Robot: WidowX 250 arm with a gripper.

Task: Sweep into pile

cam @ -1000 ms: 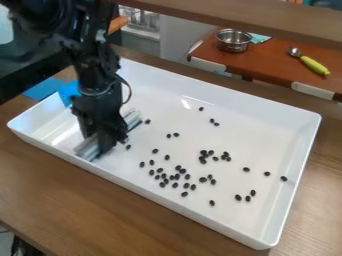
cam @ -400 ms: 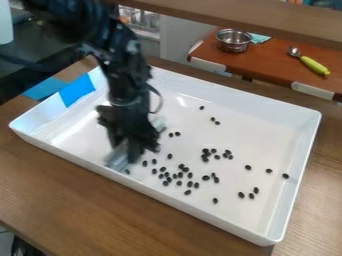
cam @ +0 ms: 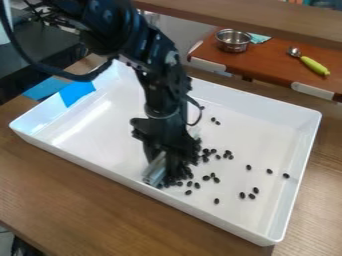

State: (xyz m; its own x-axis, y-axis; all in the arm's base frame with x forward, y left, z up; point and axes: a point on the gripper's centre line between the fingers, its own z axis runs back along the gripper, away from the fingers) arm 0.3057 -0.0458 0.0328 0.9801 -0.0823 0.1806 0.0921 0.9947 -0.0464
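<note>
My gripper (cam: 167,162) hangs low inside the white tray (cam: 100,125), left of the tray's middle, shut on a silvery grooved bar. The bar (cam: 155,170) lies slantwise near the tray floor, its lower end by the front wall and its upper part behind the gripper. Dark beans are bunched against the gripper's right side and near the bar's lower end. More beans (cam: 206,178) lie scattered to the right, with a few by the right wall and a couple towards the back. The gripper hides part of the bar and perhaps some beans.
Blue tape (cam: 76,92) sticks on the tray's left end. Raised walls surround the work area. Beyond the tray, a red-brown table holds a metal pot (cam: 233,41), a teal cloth (cam: 258,38) and a green-handled utensil (cam: 313,65).
The gripper and bar have moved right across the tray. Several beans that were spread out now lie bunched beside them, while those farther right have barely shifted.
</note>
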